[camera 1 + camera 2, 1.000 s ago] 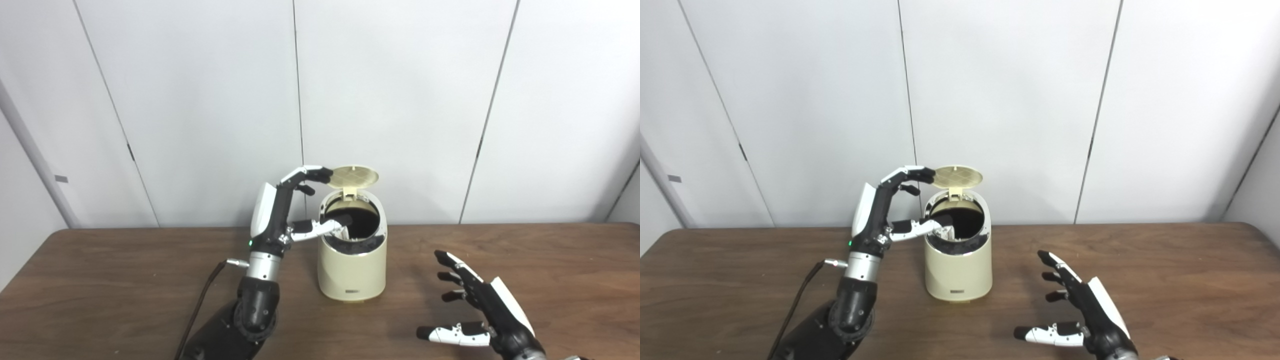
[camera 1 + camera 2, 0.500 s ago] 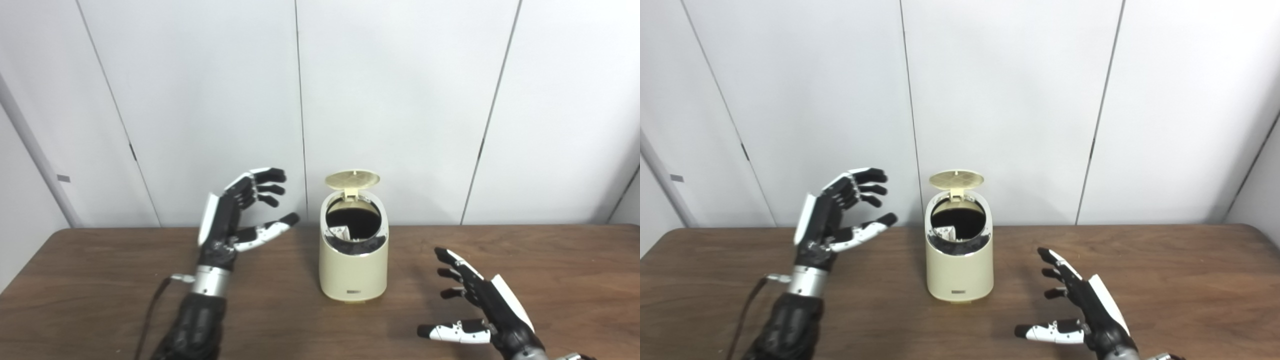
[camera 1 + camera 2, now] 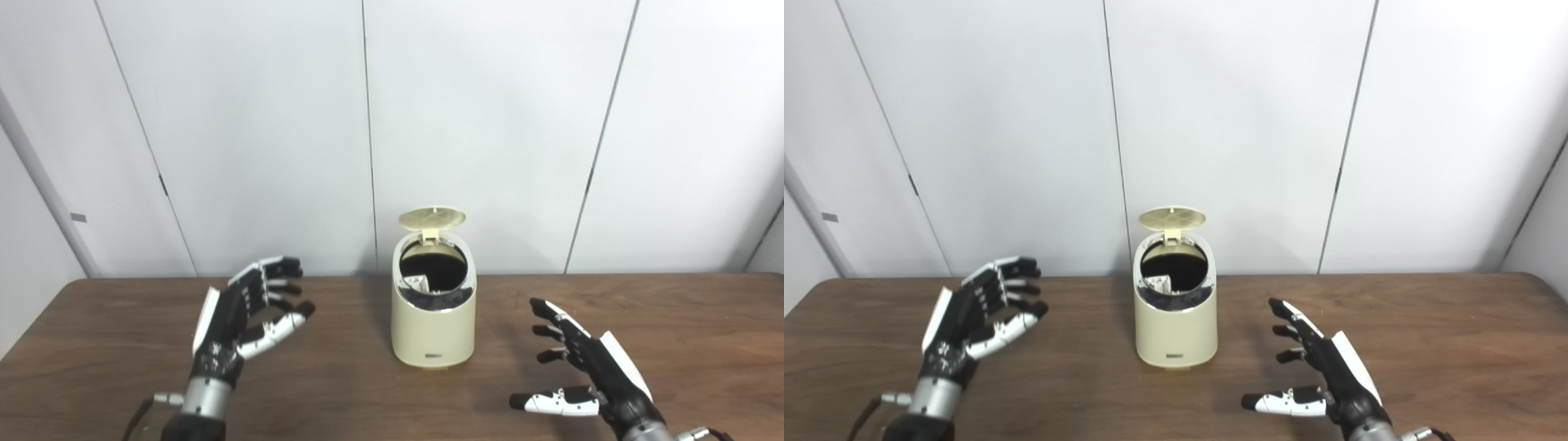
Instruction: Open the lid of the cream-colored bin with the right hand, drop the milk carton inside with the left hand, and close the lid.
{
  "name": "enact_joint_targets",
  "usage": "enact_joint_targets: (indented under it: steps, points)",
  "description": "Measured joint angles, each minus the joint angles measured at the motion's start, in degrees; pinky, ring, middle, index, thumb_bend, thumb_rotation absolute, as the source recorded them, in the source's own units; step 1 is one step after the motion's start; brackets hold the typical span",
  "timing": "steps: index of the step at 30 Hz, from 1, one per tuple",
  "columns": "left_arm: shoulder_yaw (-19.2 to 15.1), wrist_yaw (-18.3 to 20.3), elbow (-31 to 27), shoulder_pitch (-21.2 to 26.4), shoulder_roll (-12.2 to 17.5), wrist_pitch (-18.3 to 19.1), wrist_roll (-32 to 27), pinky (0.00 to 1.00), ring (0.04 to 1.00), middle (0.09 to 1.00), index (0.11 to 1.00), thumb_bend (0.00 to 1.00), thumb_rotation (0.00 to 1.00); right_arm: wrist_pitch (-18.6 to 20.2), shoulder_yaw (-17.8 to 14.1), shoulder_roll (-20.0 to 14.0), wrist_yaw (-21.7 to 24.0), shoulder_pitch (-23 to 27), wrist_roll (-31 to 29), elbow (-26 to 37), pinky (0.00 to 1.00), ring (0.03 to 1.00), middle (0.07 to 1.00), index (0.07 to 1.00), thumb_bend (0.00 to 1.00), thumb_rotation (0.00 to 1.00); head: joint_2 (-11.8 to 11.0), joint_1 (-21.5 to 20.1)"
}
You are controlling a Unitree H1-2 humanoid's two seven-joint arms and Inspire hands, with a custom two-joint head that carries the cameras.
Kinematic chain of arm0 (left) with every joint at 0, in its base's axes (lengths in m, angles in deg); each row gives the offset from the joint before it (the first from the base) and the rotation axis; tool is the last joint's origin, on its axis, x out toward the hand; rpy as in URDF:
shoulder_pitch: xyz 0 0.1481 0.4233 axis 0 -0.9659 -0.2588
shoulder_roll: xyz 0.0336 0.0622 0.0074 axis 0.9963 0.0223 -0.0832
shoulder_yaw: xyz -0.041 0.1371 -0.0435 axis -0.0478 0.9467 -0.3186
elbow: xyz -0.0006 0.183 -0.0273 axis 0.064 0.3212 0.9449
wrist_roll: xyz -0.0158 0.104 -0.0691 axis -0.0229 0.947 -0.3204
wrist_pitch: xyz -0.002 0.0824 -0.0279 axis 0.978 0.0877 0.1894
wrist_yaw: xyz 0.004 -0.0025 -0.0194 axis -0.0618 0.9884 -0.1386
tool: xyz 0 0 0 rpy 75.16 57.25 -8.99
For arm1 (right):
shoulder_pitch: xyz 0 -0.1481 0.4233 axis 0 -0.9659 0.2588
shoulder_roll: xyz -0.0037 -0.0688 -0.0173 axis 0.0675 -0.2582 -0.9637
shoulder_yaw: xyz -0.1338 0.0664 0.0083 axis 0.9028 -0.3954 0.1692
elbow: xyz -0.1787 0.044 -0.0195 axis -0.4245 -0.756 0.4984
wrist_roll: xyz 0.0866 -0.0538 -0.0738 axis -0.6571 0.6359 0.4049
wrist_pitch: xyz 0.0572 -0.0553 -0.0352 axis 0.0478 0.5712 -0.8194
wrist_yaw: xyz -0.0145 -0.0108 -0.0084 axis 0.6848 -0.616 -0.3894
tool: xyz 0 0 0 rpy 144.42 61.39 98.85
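Note:
The cream-colored bin point(image 3: 433, 331) stands at the middle of the table with its round lid point(image 3: 432, 218) swung up at the back. A corner of the white milk carton point(image 3: 417, 283) shows inside the dark opening, against the left wall. My left hand point(image 3: 242, 318) hovers open to the left of the bin, well apart from it, holding nothing. My right hand point(image 3: 585, 373) is open low over the table to the right front of the bin, fingers spread, also empty.
The brown wooden table point(image 3: 674, 331) runs across the whole view. White wall panels point(image 3: 490, 122) rise right behind the bin. A cable point(image 3: 138, 416) trails from my left wrist at the bottom edge.
My left hand let go of the carton in the bin and drew back left and downward toward the table's front. The carton now lies inside. My right hand barely moved.

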Motion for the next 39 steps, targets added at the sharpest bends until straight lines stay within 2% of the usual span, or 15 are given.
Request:
enact_joint_targets:
  steps: [5,9,13,18,20,23,26,30,33,35,37,39]
  points:
    - [-1.36,2.18,5.86,-1.03,-1.11,-6.54,-1.39,0.47,0.563,0.639,0.68,0.62,0.11,0.0,0.05,-0.03,0.01,-0.03,0.02,0.03,0.66,0.838,0.913,0.905,0.74,0.13,0.0,0.17]
    - [-1.42,2.86,7.32,-2.49,-2.06,-7.72,-1.07,0.48,0.568,0.645,0.69,0.6,0.07,0.0,0.1,-0.11,0.02,-0.02,0.05,0.02,0.67,0.843,0.913,0.907,0.74,0.13,-0.09,0.26]
    - [-1.41,4.23,7.79,-3.82,-2.22,-8.03,-0.98,0.47,0.563,0.64,0.683,0.62,0.09,0.0,0.13,-0.1,0.02,-0.02,0.05,0.02,0.66,0.842,0.914,0.907,0.74,0.12,-0.17,0.17]
    - [-1.44,5.08,8.84,-4.02,-2.32,-8.36,-0.97,0.46,0.557,0.637,0.674,0.64,0.07,0.0,0.24,-0.05,0.02,0.03,0.02,0.01,0.69,0.839,0.91,0.903,0.72,0.1,-0.35,-0.18]
    - [-1.45,5.35,8.89,-4.02,-2.37,-8.51,-0.98,0.46,0.559,0.638,0.676,0.65,0.08,-0.03,0.19,-0.03,0.01,0.21,-0.3,0.01,0.72,0.843,0.9,0.904,0.69,0.17,-0.61,-0.44]
    - [-1.47,6.33,9.49,-3.81,-2.36,-9.37,-1.06,0.49,0.558,0.637,0.666,0.65,0.01,-0.06,-0.16,0.03,0.01,1.16,-1.36,0.02,0.75,0.856,0.9,0.915,0.68,0.34,-0.79,-0.79]
    - [-1.79,7.0,9.9,-3.72,-2.37,-11.09,-1.2,0.5,0.557,0.635,0.658,0.66,0.0,0.0,-0.51,0.07,0.01,4.01,-2.28,0.02,0.79,0.881,0.91,0.917,0.71,0.4,-0.97,-1.32]
    - [-1.9,7.33,10.62,-3.09,-2.61,-11.51,-1.2,0.5,0.56,0.639,0.663,0.67,0.0,0.05,-0.88,-0.11,0.08,9.2,-2.62,0.0,0.83,0.896,0.924,0.92,0.72,0.42,-1.23,-2.02]
    - [-2.07,7.5,11.3,-2.66,-2.72,-12.39,-1.3,0.5,0.564,0.643,0.67,0.67,0.0,0.17,-0.13,-0.9,1.09,12.8,-1.8,-0.47,0.77,0.873,0.935,0.91,0.73,0.44,-1.58,-2.37]
    - [-2.14,7.97,11.44,-2.54,-2.75,-12.77,-1.43,0.5,0.562,0.643,0.672,0.67,0.0,0.91,0.62,-2.27,2.1,15.08,-0.52,-0.75,0.77,0.874,0.928,0.92,0.72,0.42,-1.67,-2.38]
    - [-2.23,8.26,11.45,-2.55,-2.75,-12.96,-1.39,0.5,0.561,0.642,0.677,0.67,0.0,1.57,1.08,-3.66,3.23,17.83,0.09,-1.14,0.8,0.892,0.921,0.925,0.7,0.35,-1.76,-2.38]
    - [-2.33,8.31,11.51,-2.55,-2.77,-13.01,-1.34,0.5,0.563,0.644,0.681,0.67,0.0,2.03,1.68,-4.65,4.21,20.72,0.7,-1.4,0.81,0.889,0.908,0.917,0.73,0.32,-1.76,-2.38]
